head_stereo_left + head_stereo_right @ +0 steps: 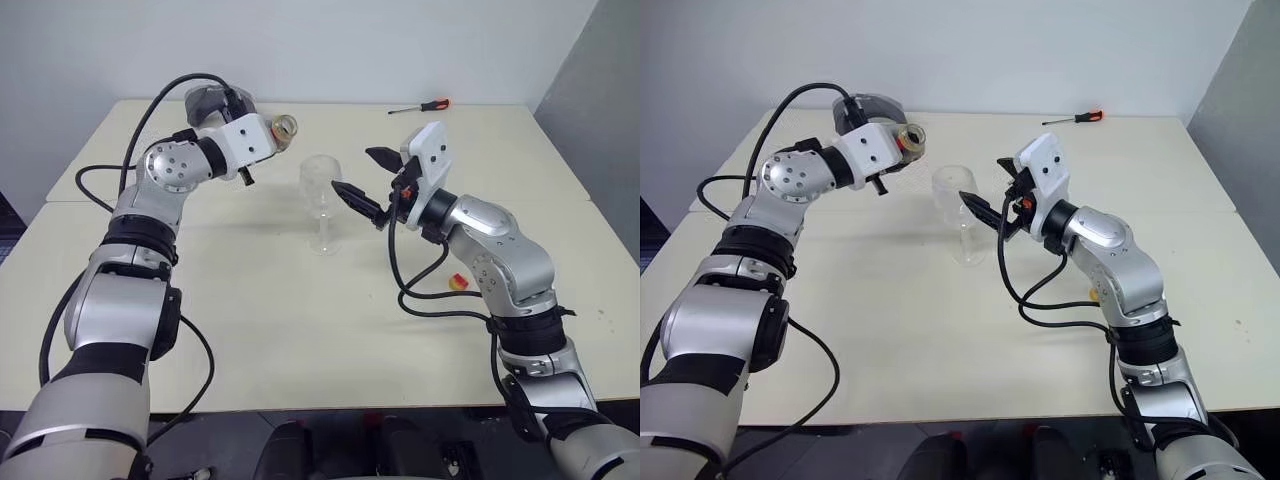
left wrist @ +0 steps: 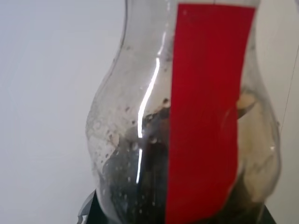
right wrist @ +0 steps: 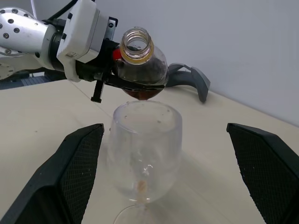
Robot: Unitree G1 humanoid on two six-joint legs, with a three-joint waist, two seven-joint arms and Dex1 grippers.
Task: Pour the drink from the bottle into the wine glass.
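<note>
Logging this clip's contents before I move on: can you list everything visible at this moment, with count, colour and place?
bottle: one, clear with red label, uncapped, tilted, held above and behind the wine glass
drink: dark brown, inside the bottle
wine glass: one, clear, upright mid-table between the grippers
cap: one, yellow and red, on the table by the right arm
screwdriver: one, red-handled, far edge
table: one, cream
left gripper: shut on the bottle
right gripper: open, beside the glass bowl
</note>
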